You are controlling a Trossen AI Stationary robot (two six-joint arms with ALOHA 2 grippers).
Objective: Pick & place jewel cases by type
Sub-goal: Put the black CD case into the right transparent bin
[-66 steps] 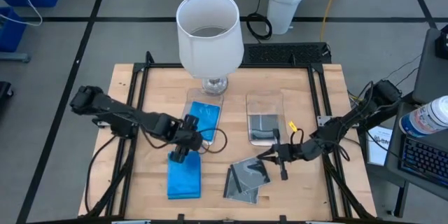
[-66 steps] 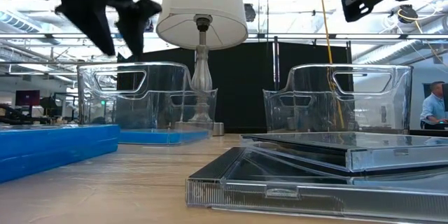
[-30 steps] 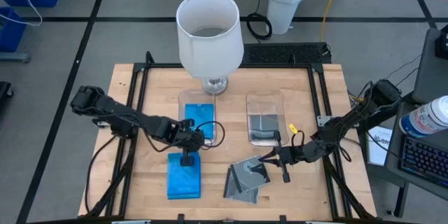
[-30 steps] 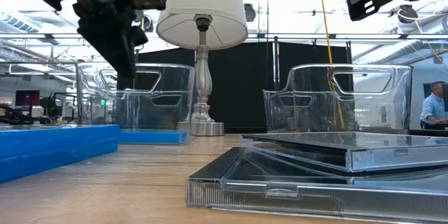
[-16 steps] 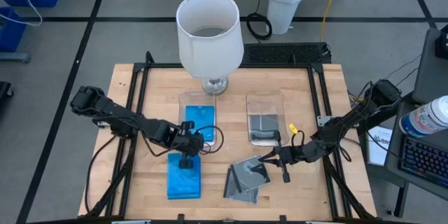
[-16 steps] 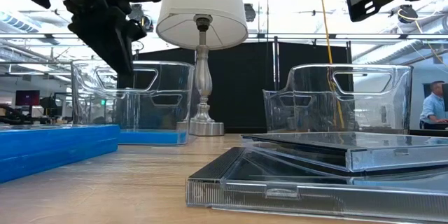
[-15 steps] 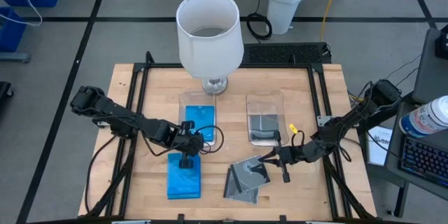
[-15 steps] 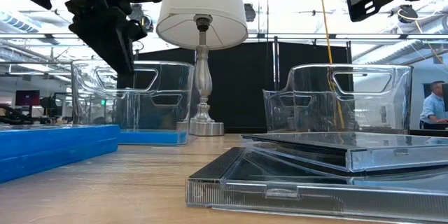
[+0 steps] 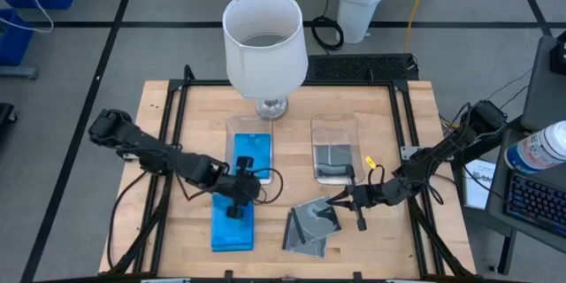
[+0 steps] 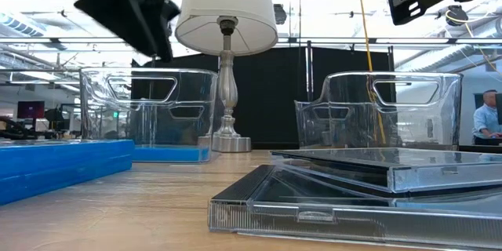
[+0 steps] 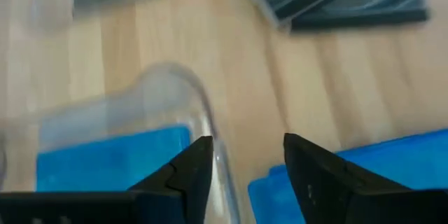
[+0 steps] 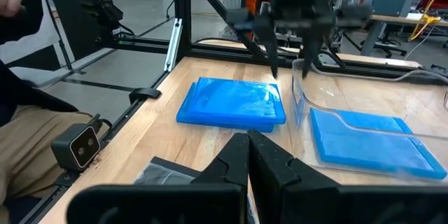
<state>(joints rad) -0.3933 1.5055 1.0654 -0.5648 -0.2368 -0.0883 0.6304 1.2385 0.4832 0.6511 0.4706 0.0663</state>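
Start at the left of the high view: your left gripper (image 9: 237,202) hangs over the near end of the left clear tray (image 9: 232,127), just above the top edge of the blue stack (image 9: 232,223) that lies at lower left centre of the table (image 9: 159,115). In the left wrist view its two fingers (image 11: 189,171) stand apart with nothing between them, so it is released; the tray's curved wall and the stack's corner show just beyond the tips.

Count the blue jewel cases as two groups: one blue case in the tray (image 9: 253,152), lying flat on its floor, and the loose stack on the bare wood below it. How many cases make up that stack you cannot tell from these views.

Moving to centre, one lamp (image 9: 264,42) with a white shade stands at the table's upper middle, behind the two trays.

Right of centre sits the right clear tray (image 9: 334,127), holding one smoky grey case in the tray (image 9: 332,160). Below it, at lower centre, lies a pile of grey cases (image 9: 311,226), fanned and overlapping; at least two show, and the exact count is unclear.

Your right gripper (image 9: 342,198) hovers just right of that pile's upper corner. In the right wrist view its fingers (image 12: 269,161) meet tip to tip with nothing held, so it is clenched empty.

At the far right of the low view, a person (image 10: 491,118) stands well back in the room.
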